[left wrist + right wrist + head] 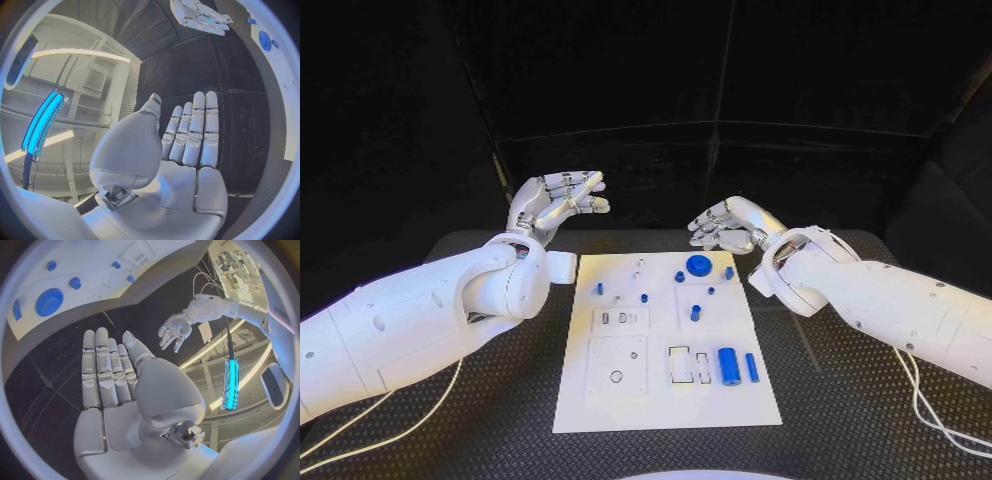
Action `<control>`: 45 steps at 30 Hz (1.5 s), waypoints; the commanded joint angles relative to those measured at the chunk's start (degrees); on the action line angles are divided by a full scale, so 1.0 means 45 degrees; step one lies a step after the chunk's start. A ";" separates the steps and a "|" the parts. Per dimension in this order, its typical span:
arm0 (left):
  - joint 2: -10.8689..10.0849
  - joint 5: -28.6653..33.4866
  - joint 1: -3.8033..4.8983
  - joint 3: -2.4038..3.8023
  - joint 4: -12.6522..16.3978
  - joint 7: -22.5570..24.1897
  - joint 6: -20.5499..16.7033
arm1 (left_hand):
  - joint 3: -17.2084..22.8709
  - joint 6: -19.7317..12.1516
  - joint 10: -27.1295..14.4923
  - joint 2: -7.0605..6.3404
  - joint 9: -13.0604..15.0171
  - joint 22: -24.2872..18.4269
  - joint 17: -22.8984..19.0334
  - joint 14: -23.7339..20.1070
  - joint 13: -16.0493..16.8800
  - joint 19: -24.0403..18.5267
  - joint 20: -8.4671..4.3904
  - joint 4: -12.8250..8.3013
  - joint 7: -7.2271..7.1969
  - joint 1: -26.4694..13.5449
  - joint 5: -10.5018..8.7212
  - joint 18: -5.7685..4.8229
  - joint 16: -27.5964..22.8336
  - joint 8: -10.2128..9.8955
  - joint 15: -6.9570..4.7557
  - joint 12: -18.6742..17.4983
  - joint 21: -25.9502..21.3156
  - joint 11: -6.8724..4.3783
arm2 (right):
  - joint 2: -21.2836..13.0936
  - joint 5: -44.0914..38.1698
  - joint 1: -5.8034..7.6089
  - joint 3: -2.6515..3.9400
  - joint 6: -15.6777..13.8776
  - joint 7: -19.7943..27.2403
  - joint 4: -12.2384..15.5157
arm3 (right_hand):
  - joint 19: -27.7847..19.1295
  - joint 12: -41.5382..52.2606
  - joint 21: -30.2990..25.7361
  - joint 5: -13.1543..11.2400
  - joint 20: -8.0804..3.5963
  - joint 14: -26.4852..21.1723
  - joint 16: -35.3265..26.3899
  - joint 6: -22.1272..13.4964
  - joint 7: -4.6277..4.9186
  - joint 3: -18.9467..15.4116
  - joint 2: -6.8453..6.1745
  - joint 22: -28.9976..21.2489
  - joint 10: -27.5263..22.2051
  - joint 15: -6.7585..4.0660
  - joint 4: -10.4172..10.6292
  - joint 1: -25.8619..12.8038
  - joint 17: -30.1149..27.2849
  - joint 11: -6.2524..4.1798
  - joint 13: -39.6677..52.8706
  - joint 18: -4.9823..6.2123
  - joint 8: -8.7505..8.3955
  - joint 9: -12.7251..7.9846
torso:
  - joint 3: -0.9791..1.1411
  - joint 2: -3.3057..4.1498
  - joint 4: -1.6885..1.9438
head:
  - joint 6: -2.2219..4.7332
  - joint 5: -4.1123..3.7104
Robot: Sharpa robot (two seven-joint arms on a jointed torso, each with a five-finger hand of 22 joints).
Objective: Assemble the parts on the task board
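Note:
The white task board (589,405) lies in the middle of the black table. On it sit a round blue disc (698,264), several small blue pegs (646,297) near the far half, a blue cylinder (730,365) and a thin blue bar (751,367) toward the near right. My left hand (560,203) is raised past the board's far left corner, fingers spread, holding nothing; the left wrist view shows its palm (187,150) flat and bare. My right hand (728,225) hovers off the board's far right corner, fingers loosely extended and bare (109,375). The disc (49,301) lies just on the near side of it.
The board has several white recesses and slots, one square plate (617,368) at the near left. Black ribbed table mat (862,420) surrounds the board. White cables (935,415) trail from both arms along the table sides.

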 commanded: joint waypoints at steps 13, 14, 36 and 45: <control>-0.0613 -0.0260 -0.0266 0.0014 0.1690 -0.0385 0.1120 | -0.0205 0.0298 0.0376 0.0150 -0.0113 0.0111 0.0434 0.0510 -0.0039 0.0487 -0.0106 -0.0171 -0.0023 0.0176 -0.0075 0.0169 -0.0069 -0.0252 -0.0105 -0.0405 0.0338 -0.0071 | 0.0406 -0.7798 0.0123 0.0015 0.2271 -0.3628 0.0353 | 0.1580 -0.0536 0.5178 0.0210 -0.0816 0.2637 0.5276 0.0690 -0.0511 0.0781 -0.0887 0.3592 0.0782 -0.0740 0.0031 -0.1177 0.3868 -0.0548 0.0120 0.0000 -0.0881 -0.0025 | -0.0141 0.1093 0.0251 | 0.0312 -0.0237; -0.0615 -0.0261 -0.0286 0.0014 0.1733 -0.0411 0.1161 | -0.0214 0.0298 0.0378 0.0145 -0.0115 0.0115 0.0445 0.0517 -0.0040 0.0496 -0.0109 -0.0174 -0.0021 0.0172 -0.0075 0.0168 -0.0071 -0.0262 -0.0106 -0.0417 0.0347 -0.0071 | 0.0457 -0.7908 0.0124 0.0015 0.2374 -0.3728 0.0327 | 0.1565 -0.0544 0.5373 0.0211 -0.0806 0.2571 0.5418 0.0677 -0.0508 0.0823 -0.0902 0.3814 0.0720 -0.0730 0.0042 -0.1207 0.3977 -0.0538 0.0118 -0.0020 -0.0878 -0.0024 | -0.0143 0.1133 0.0263 | 0.0324 -0.0235; -0.0637 -0.0262 -0.0355 0.0017 0.1941 -0.0565 0.1322 | -0.0281 0.0284 0.0362 0.0149 -0.0130 0.0142 0.0543 0.0572 -0.0049 0.0557 -0.0126 -0.0177 0.0031 0.0128 -0.0075 0.0159 -0.0087 -0.0350 -0.0106 -0.0529 0.0413 -0.0046 | 0.0984 -0.8280 0.0303 0.0016 0.3011 -0.4160 -0.0110 | 0.2718 -0.0450 0.8496 0.0134 -0.0733 0.2560 0.9405 0.0556 -0.0529 0.1711 -0.0811 0.7781 0.0696 -0.0781 0.0180 -0.1384 0.7867 -0.0561 0.0155 -0.0527 -0.0861 -0.0017 | -0.0169 0.1561 0.0460 | 0.0287 -0.0312; -0.0666 -0.0262 -0.0354 0.0018 0.1978 -0.0622 0.1388 | -0.0288 0.0281 0.0355 0.0161 -0.0132 0.0145 0.0558 0.0573 -0.0051 0.0562 -0.0126 -0.0172 0.0039 0.0118 -0.0075 0.0157 -0.0094 -0.0365 -0.0103 -0.0549 0.0421 -0.0039 | 0.1209 -0.8280 0.0444 0.0016 0.3023 -0.4135 -0.0410 | 0.2885 -0.0441 0.8919 0.0050 -0.0735 0.2550 1.0026 0.0597 -0.0541 0.2061 -0.0752 0.8337 0.0813 -0.0797 0.0243 -0.1424 0.8466 -0.0583 0.0152 -0.0600 -0.0858 -0.0016 | -0.0169 0.1676 0.0519 | 0.0268 -0.0323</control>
